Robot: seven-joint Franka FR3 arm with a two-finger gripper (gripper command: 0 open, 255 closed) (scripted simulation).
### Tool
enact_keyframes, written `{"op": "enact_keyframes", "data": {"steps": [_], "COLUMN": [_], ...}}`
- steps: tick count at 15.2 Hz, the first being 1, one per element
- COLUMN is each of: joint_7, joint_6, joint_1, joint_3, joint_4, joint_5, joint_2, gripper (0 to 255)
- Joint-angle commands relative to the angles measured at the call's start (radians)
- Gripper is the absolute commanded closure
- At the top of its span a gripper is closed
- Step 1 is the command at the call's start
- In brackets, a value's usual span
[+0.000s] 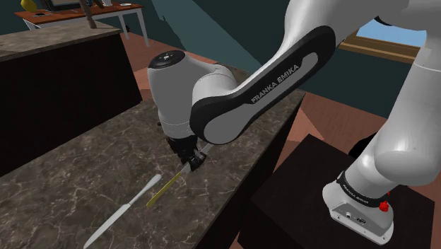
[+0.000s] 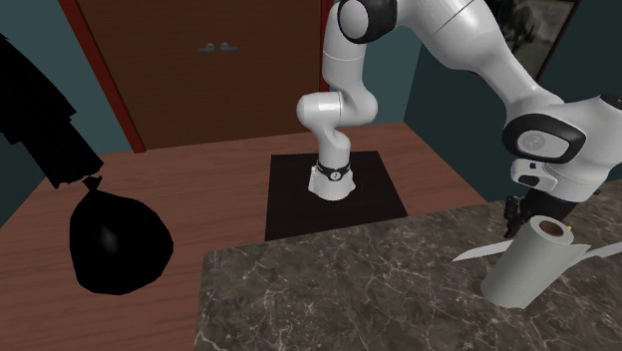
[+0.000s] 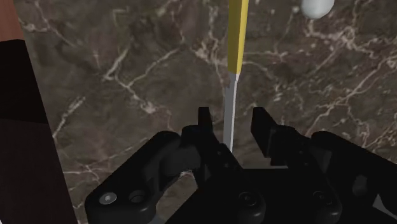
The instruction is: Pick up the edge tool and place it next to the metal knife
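On the dark marble counter [image 1: 92, 163] lies the edge tool [image 1: 165, 188], thin, with a yellow handle [image 3: 237, 35] and a grey blade [image 3: 229, 111]. My gripper [image 1: 189, 164] is low over its blade end. In the wrist view the gripper [image 3: 232, 118] is open; the blade runs between the two fingers, nearer one of them, and touches neither. The metal knife [image 1: 121, 213], pale grey, lies just beyond the tool toward the shoulder view's lower left, roughly parallel to it. Its rounded end [image 3: 316, 6] shows beside the yellow handle.
A white paper roll [image 2: 528, 261] stands on the counter near the gripper [image 2: 513, 214], with a grey blade [image 2: 480, 251] behind it. The counter edge drops to the dark stand [image 1: 332, 212]. A second dark counter [image 1: 63, 71] rises behind. A black bag [image 2: 115, 239] sits on the floor.
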Motion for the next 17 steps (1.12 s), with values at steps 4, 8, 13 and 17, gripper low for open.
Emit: {"op": "enact_keyframes", "data": {"steps": [4, 8, 13, 17], "joint_7": [0.0, -0.042, -0.051, -0.051], "joint_6": [0.0, -0.086, -0.109, -0.109], "joint_1": [0.0, -0.019, -0.022, -0.022], "joint_3": [0.0, 0.021, 0.024, 0.024], "joint_4": [0.0, 0.042, 0.055, 0.055], "joint_5": [0.0, 0.062, 0.076, 0.076], "joint_2": [0.0, -0.064, -0.079, -0.079], "gripper": [0, 0, 0, 0]}}
